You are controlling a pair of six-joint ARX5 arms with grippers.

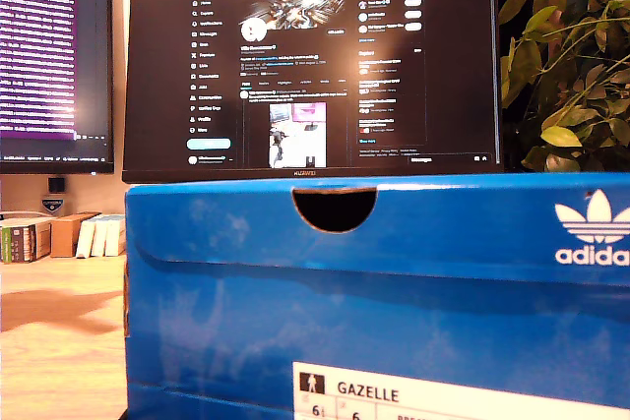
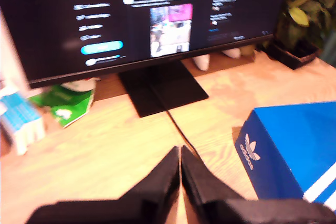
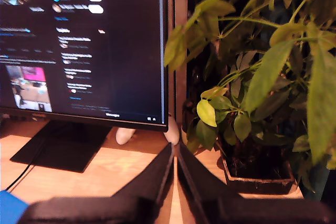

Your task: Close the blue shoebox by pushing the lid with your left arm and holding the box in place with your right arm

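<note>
Blue cardboard shoebox (image 1: 394, 282): lid down (exterior view).
My first gripper (image 2: 180, 169): jaws pressed together, box at 3 o'clock.
My second gripper (image 3: 175, 166): jaws pressed together, empty.

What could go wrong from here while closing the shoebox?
1. My first gripper, jaws shut, hovers over bare desk beside the blue Adidas shoebox; a sideways shove could slide the box, which nothing holds.
2. My second gripper points at the potted plant and monitor; advancing might hit them.
</note>
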